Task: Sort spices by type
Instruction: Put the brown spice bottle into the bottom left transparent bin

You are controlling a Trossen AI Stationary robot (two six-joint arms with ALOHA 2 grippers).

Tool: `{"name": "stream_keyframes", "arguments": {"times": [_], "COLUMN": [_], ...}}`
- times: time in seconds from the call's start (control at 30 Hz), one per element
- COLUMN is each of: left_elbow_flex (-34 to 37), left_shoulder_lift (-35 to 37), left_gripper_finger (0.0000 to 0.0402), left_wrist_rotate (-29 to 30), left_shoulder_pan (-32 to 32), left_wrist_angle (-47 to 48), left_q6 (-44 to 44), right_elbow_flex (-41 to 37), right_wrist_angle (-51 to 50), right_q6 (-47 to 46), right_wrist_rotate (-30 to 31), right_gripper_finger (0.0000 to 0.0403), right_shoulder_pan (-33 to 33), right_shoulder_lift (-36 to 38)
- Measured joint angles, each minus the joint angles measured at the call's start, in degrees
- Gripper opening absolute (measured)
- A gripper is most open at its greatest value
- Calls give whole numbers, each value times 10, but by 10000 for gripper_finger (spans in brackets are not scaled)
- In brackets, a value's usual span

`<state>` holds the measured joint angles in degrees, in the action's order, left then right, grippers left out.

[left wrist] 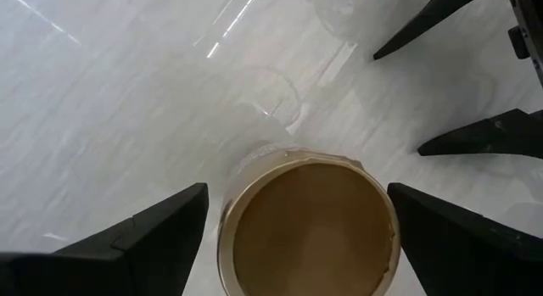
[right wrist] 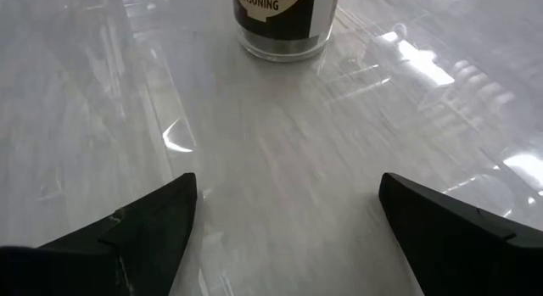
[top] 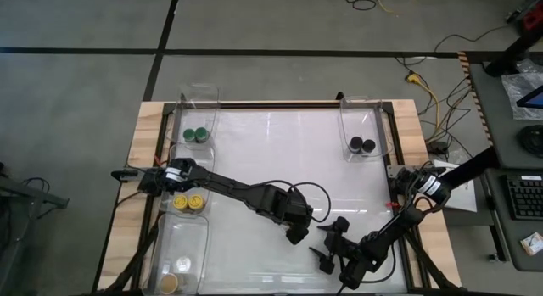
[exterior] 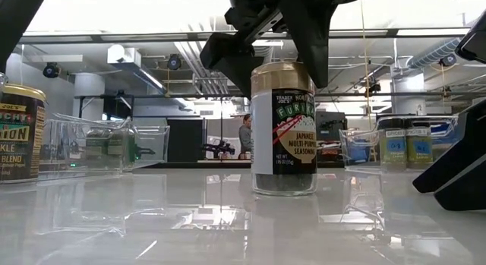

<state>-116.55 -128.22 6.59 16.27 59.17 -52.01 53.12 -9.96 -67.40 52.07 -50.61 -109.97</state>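
While the right gripper (right wrist: 284, 232) waits spread nearby, the left gripper (left wrist: 297, 237) hangs with fingers wide astride the tan-lidded jar (left wrist: 310, 224).

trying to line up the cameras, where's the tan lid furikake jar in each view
high view: hidden under the left gripper, near table centre.
low view: furikake jar upright at centre, gripper just above.
left wrist view: its tan lid between the open fingers.
right wrist view: jar's base at the top edge.
shared landmark: the left gripper over the jar.
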Motion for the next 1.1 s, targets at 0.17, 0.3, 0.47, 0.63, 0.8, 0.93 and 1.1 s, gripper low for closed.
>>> {"name": "stream_keyframes", "arguments": {"times": [0.17,0.3,0.47,0.63,0.8,0.93,1.1], "left_elbow_flex": [0,0,0,0,-18,-87,-180], "left_shoulder_lift": [0,0,0,1,10,22,24], "left_gripper_finger": [331,305,265,262,262,262,262], "left_wrist_rotate": [0,0,0,0,-1,-1,11], "left_shoulder_pan": [0,0,0,1,9,36,96], "left_wrist_angle": [1,4,7,16,79,178,264], "left_q6": [4,7,20,53,125,194,246], "right_elbow_flex": [0,0,0,0,0,1,2], "right_wrist_angle": [0,0,1,3,4,4,4], "right_q6": [0,0,0,-1,-3,-3,-1], "right_wrist_rotate": [0,0,0,0,0,-1,-3], "right_gripper_finger": [361,361,361,361,361,361,361], "right_shoulder_pan": [0,0,0,0,0,0,6], "right_shoulder_lift": [0,0,0,0,0,0,0]}}
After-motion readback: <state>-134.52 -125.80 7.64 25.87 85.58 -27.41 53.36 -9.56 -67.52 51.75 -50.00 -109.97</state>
